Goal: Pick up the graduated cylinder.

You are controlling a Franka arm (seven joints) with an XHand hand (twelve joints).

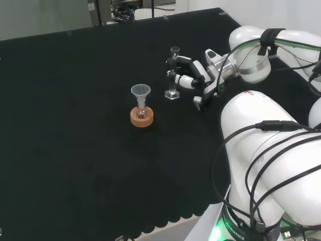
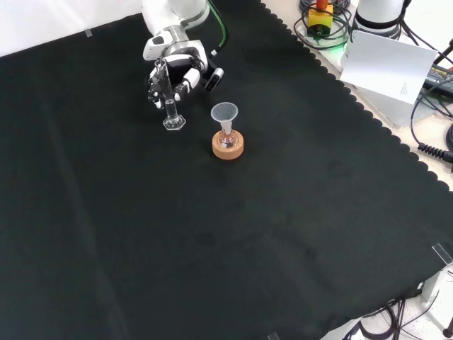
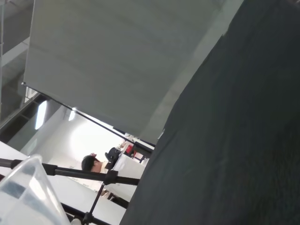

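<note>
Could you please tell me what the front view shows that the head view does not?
Front view alone: a white sheet and cables beyond the cloth's scalloped edge. Head view alone: the arm's big white links in the foreground. Both: the hand curled round the upright graduated cylinder, and a funnel in a flask on a cork ring.

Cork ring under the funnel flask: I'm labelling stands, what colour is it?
Light orange-brown cork ring, clearest in the front view.

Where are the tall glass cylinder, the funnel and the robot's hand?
graduated cylinder [image 1: 173,75], head view, on its stem.
funnel [image 2: 225,112], front view, on its cone.
hand [image 1: 193,75], head view, on its palm.
</note>
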